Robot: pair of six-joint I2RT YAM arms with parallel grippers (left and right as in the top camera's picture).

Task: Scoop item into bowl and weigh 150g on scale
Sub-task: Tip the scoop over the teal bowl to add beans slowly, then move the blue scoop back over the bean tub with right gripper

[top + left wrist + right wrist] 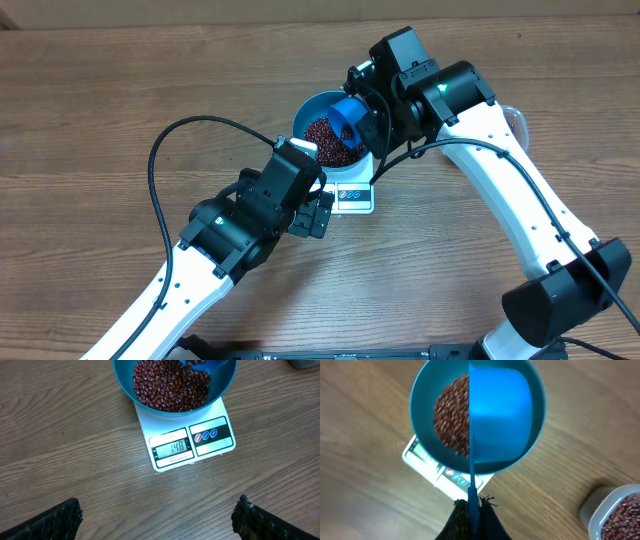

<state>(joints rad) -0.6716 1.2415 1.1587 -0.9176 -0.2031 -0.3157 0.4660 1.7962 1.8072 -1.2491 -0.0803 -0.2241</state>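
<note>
Beans [170,385]: heaped in bowl [124,382]; more in tub [612,510], well apart.
Bowl: upright, sits on scale [185,427].
Scale: flat on worktop [65,435]; display reads 148.
Right end effector [470,510]: clamped on handle of blue scoop [500,410], scoop over bowl.
Left end effector [157,510]: fingers spread wide, empty, above worktop near scale's display edge.

We see a brown wood-grain table [90,120] spreading across every view. On it stands a clear plastic tub [590,505] with rounded corners, cut off at the lower right of the right wrist view. We also see a blue scoop [500,410], its thin handle running straight down that picture.
</note>
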